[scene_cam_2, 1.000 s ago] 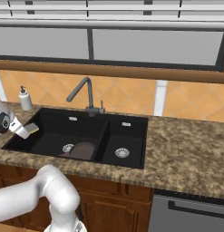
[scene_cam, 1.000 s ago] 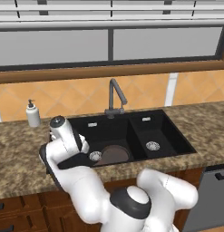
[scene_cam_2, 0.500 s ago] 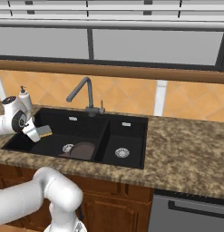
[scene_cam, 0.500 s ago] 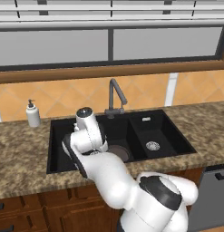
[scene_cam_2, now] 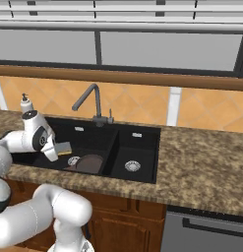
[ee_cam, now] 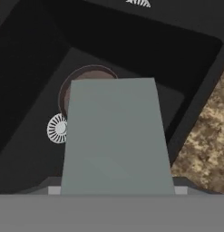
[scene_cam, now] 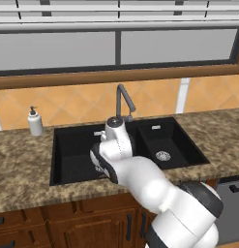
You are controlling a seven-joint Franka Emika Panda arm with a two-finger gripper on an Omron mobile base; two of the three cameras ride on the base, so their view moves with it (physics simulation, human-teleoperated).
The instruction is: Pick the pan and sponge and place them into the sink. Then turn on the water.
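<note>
We see the tool (scene_cam_2: 58, 149) held over the large basin of the sink (scene_cam_2: 142, 147), closed on the sponge (scene_cam_2: 63, 147). In the right base view the sponge's yellow body with its grey-blue top juts out at about 3 o'clock from the white wrist, above the basin floor and touching nothing but the tool. In the hand view the sponge (ee_cam: 115, 136) takes up the middle as a broad grey-blue slab running up from the bottom edge; its bulk hides the fingertips, so we cannot see how they sit on it.

The pan (scene_cam_2: 90, 163) lies flat on the floor of the large basin, round and dark brown, with the silver drain (scene_cam_2: 74, 160) just beside it at 9 o'clock. In the hand view the pan (ee_cam: 88, 74) peeks out past the far end of the sponge, and that drain (ee_cam: 56, 128) shows at 9 o'clock of the slab. The smaller basin holds its own drain (scene_cam_2: 132, 166) at 3 o'clock of the pan, beyond the divider.

In the left base view the arm crosses the front of the sink (scene_cam: 179, 140), covering the right part of the large basin. The dark faucet (scene_cam_2: 88, 101) stands behind the sink at 12 o'clock. A white soap dispenser (scene_cam: 35, 121) stands on the speckled tabletop (scene_cam: 24, 164), well apart from the tool at 9 o'clock of the sink.
</note>
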